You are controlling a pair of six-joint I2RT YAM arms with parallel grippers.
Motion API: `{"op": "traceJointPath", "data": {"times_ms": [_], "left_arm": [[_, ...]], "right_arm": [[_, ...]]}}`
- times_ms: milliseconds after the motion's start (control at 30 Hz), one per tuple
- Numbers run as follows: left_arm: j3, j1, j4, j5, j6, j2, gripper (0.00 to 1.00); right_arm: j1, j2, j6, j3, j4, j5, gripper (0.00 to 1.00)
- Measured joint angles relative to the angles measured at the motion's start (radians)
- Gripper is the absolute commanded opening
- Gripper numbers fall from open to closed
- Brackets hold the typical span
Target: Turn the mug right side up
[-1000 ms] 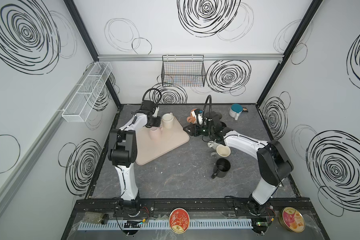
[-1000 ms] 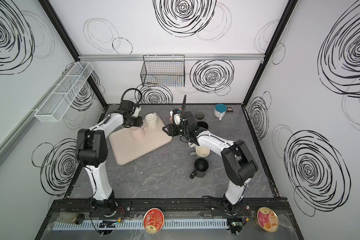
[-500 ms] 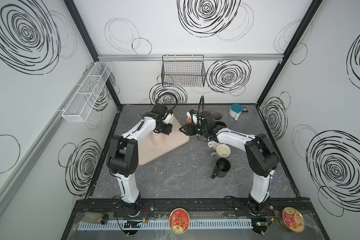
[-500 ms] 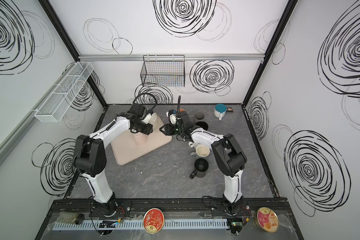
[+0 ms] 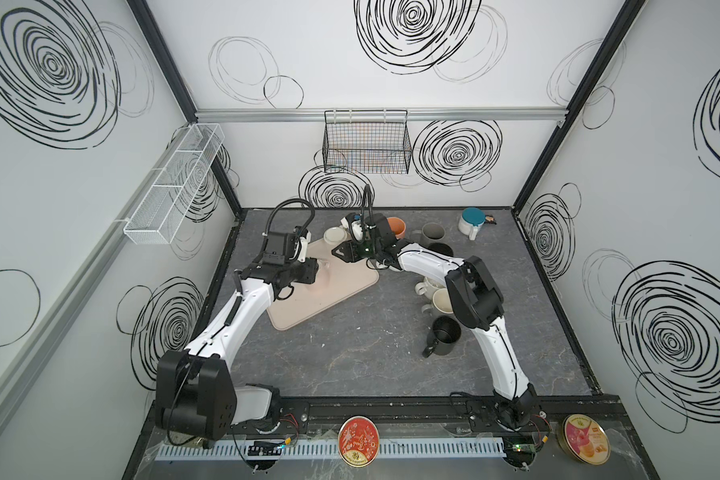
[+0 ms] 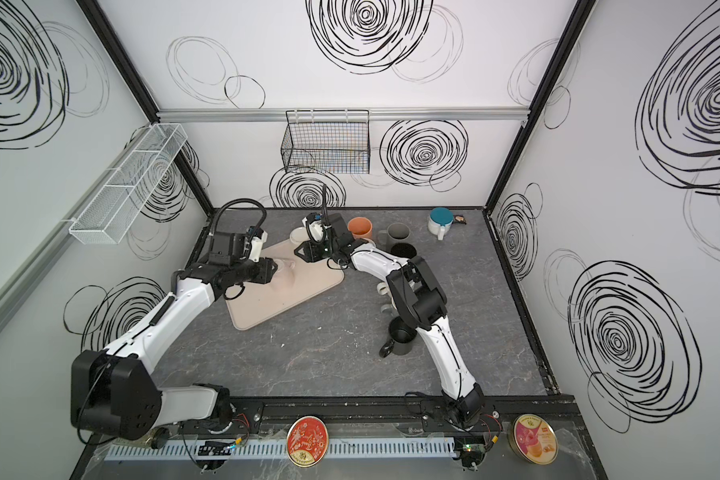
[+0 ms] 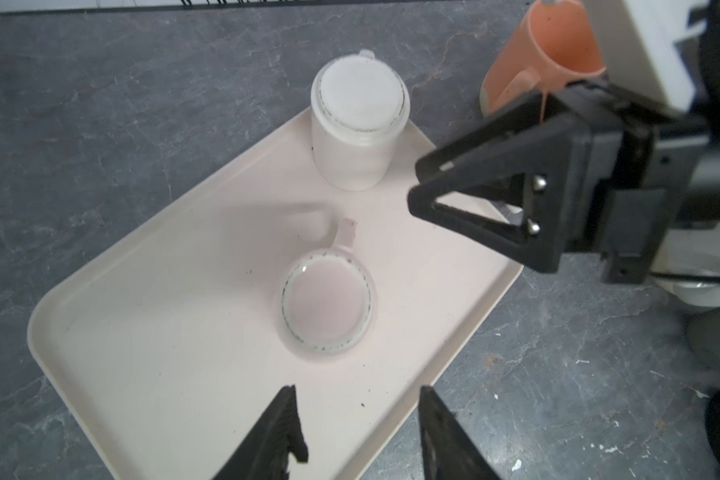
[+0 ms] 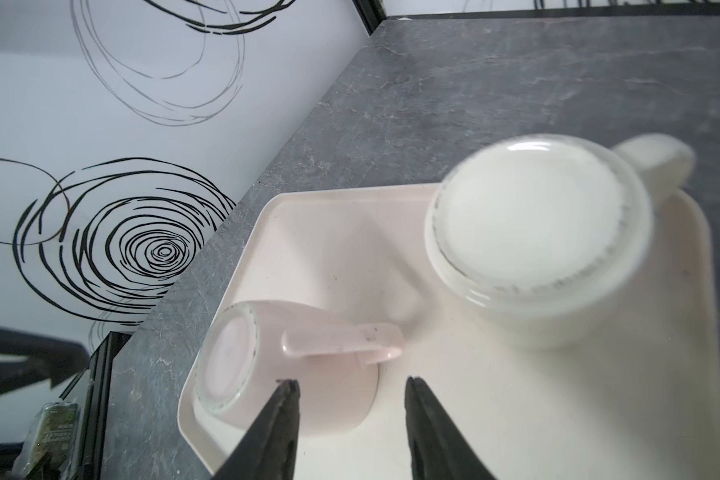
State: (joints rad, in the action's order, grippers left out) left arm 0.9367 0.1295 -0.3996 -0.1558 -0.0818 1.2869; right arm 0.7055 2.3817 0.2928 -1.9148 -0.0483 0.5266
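Pink mug sits rim-down, base up, mid beige tray, so I guess it's the one to flip. Left gripper hangs over it, jaws spread, empty. Right gripper sits at its handle side, also spread, holding nothing. Count: two upside-down mugs on one tray, the other a white mug. At least six more off-tray, e.g. the black mug; the arm hides some.

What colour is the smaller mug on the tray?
Pale pink mug, almost matching the tray; it shows best in the right wrist view.
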Motion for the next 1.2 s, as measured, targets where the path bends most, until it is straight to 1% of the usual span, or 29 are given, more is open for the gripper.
{"op": "traceJointPath", "data": {"times_ms": [133, 200, 300, 400, 500, 600, 800, 933, 1200], "left_arm": [[-0.117, 0.0, 0.048, -0.015, -0.045, -0.062, 0.46], [-0.166, 0.0, 0.075, -0.027, -0.069, -0.081, 0.46], [-0.237, 0.0, 0.132, -0.05, -0.108, -0.097, 0.47], [-0.304, -0.005, 0.2, -0.08, -0.151, -0.1, 0.5], [-0.346, -0.032, 0.248, -0.111, -0.185, -0.093, 0.54], [-0.353, -0.071, 0.289, -0.134, -0.211, -0.077, 0.56], [-0.363, -0.143, 0.364, -0.163, -0.246, -0.074, 0.57], [-0.376, -0.158, 0.401, -0.177, -0.269, -0.074, 0.58], [-0.387, -0.159, 0.424, -0.187, -0.3, -0.074, 0.59]], "right_arm": [[0.021, 0.126, -0.025, -0.197, 0.047, 0.037, 0.45], [0.023, 0.169, -0.031, -0.253, 0.062, 0.064, 0.45], [0.027, 0.2, -0.048, -0.275, 0.089, 0.099, 0.44], [0.029, 0.206, -0.065, -0.277, 0.106, 0.133, 0.41], [0.03, 0.206, -0.077, -0.279, 0.12, 0.164, 0.37], [0.032, 0.203, -0.091, -0.272, 0.12, 0.188, 0.33], [0.04, 0.146, -0.119, -0.18, 0.113, 0.219, 0.28], [0.05, 0.117, -0.141, -0.137, 0.116, 0.222, 0.26], [0.048, 0.042, -0.184, -0.037, 0.127, 0.18, 0.22]]}}
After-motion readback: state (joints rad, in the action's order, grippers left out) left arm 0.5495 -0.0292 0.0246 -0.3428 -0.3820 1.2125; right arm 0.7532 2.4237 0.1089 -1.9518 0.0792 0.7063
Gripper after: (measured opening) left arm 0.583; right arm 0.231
